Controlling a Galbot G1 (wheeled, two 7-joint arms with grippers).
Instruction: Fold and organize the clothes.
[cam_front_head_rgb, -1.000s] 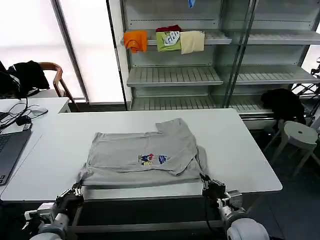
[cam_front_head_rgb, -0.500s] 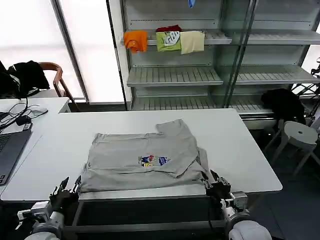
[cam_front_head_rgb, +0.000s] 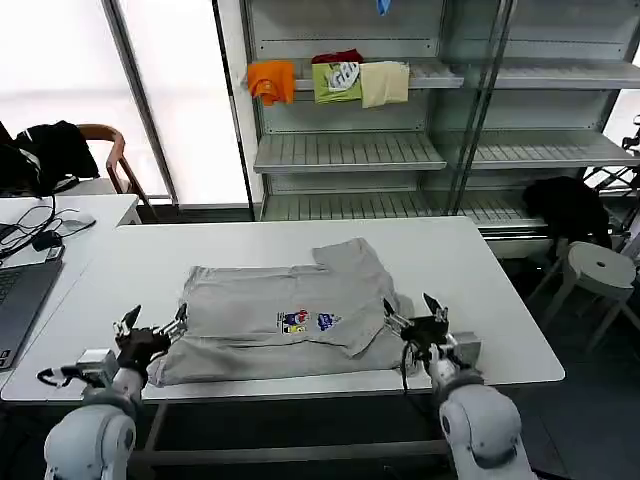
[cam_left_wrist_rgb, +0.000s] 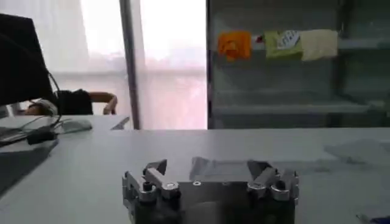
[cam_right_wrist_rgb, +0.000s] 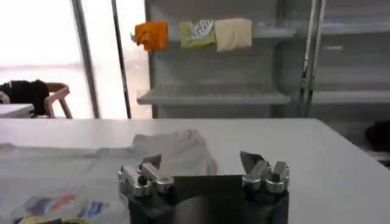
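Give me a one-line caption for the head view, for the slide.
Both open grippers, left and right, flank a partly folded grey shirt on the white table.

Bright daylight glares through the windows (cam_front_head_rgb: 60, 90) (wrist views soft).

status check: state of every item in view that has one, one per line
grey shirt: partly folded, lying flat on the white table, print facing up, not held
left hand: open, at the shirt's left edge above the table's near side
right hand: open, at the shirt's right edge
laptop: open, on the side table
shelf clothes: draped over the shelf edge
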